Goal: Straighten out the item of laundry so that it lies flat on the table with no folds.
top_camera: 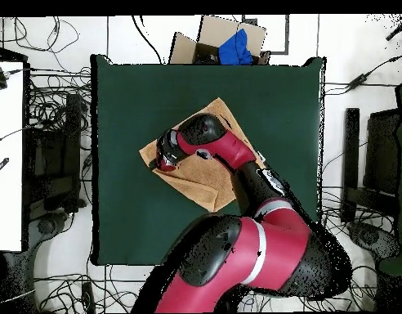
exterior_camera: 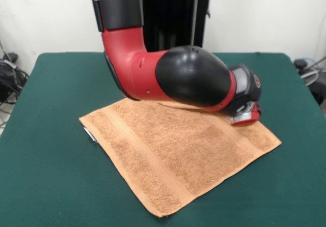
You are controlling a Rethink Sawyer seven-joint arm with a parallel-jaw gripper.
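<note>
Orange-tan terry cloth, a small hand towel (exterior_camera: 178,155), is lying spread out near the middle of a dark green bench (exterior_camera: 51,176), turned at an angle so its corners are pointing toward the bench's edges. Woven border bands are running across it, and a small white tag (exterior_camera: 89,134) is peeking out at one side edge. A red and black robot arm (exterior_camera: 173,74) is reaching down low over the towel's far part, hiding some of the cloth. Its gripper (exterior_camera: 246,116) is sitting at the towel's far right edge, right down at the fabric. Whether the gripper is parted or closed, or pinching any cloth, cannot be told from either view.
</note>
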